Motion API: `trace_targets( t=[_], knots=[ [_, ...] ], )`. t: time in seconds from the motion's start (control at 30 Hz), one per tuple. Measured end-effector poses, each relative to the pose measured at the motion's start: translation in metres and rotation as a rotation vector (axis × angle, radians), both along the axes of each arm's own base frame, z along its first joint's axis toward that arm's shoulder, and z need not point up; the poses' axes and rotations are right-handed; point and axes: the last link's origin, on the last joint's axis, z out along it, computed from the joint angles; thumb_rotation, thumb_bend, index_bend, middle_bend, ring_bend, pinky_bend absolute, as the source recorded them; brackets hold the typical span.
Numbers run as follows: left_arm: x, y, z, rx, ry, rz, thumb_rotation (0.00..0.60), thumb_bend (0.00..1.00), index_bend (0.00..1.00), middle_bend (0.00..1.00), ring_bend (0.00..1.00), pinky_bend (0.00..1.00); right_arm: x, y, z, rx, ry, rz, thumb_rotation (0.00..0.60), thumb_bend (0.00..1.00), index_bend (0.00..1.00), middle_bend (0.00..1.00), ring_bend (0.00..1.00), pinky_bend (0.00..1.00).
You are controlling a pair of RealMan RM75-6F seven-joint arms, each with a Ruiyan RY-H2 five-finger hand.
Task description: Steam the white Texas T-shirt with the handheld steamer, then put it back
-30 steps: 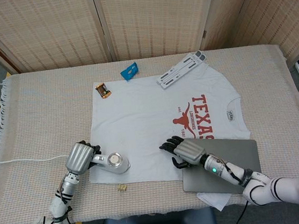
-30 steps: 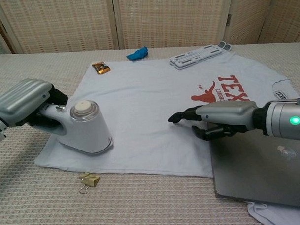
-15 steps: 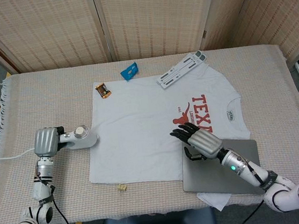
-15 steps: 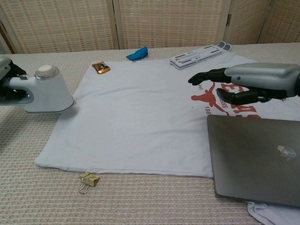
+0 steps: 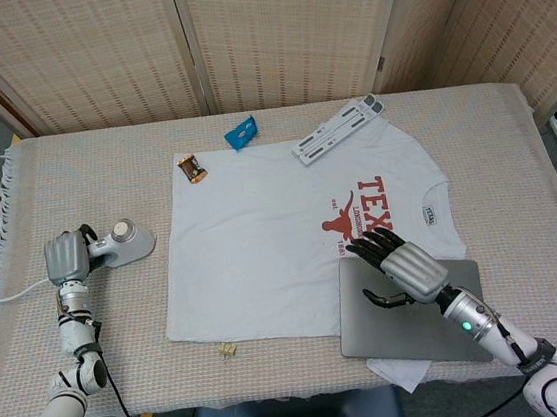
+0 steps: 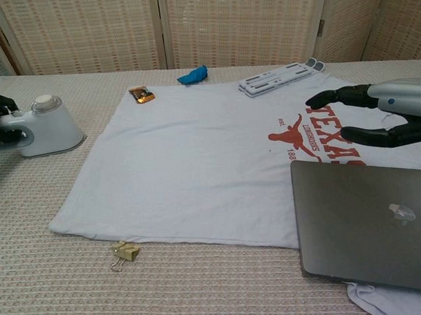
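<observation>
While the left hand [image 5: 66, 258] gripped the handheld steamer [image 5: 124, 243] on the surface left of the T-shirt [image 5: 281, 233], the put-back step looked underway; releasing came next. The right hand [image 5: 406, 269] hovered, fingers apart.

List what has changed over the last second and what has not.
The left hand, gripping the steamer throughout, carried it off the T-shirt leftward onto the tablecloth. The right hand, empty, drew back from the shirt toward the laptop. Shirt, laptop and binder clip stayed put.
</observation>
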Motion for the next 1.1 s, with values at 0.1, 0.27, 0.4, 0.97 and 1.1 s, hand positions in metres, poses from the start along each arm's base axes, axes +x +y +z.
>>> trace_targets(
  t=[0.1, 0.27, 0.4, 0.97, 1.1],
  knots=[
    [0.000, 0.000, 0.003, -0.005, -0.019, 0.002, 0.600, 0.00, 0.00, 0.00, 0.00, 0.11, -0.005, 0.002, 0.006, -0.012, 0.009, -0.009, 0.076, 0.25, 0.00, 0.07, 0.00, 0.00],
    [0.000, -0.004, 0.013, -0.025, -0.048, -0.006, 0.600, 0.00, 0.00, 0.00, 0.00, 0.09, -0.019, 0.005, 0.022, -0.050, 0.036, -0.041, 0.075, 0.24, 0.00, 0.07, 0.00, 0.00],
    [0.001, -0.015, 0.024, -0.043, -0.073, -0.013, 0.600, 0.00, 0.00, 0.00, 0.00, 0.09, -0.032, 0.010, 0.036, -0.084, 0.049, -0.080, 0.077, 0.25, 0.00, 0.07, 0.00, 0.00],
    [-0.007, -0.157, 0.097, -0.031, -0.092, -0.132, 0.600, 0.08, 0.23, 0.26, 0.19, 0.26, -0.071, 0.054, 0.077, -0.386, -0.027, -0.174, 0.497, 0.00, 0.00, 0.07, 0.00, 0.00],
    [-0.008, -0.197, 0.106, -0.047, -0.089, -0.133, 0.600, 0.08, 0.22, 0.25, 0.18, 0.24, -0.082, 0.077, 0.089, -0.451, -0.030, -0.223, 0.472, 0.00, 0.00, 0.05, 0.00, 0.00]
  ],
)
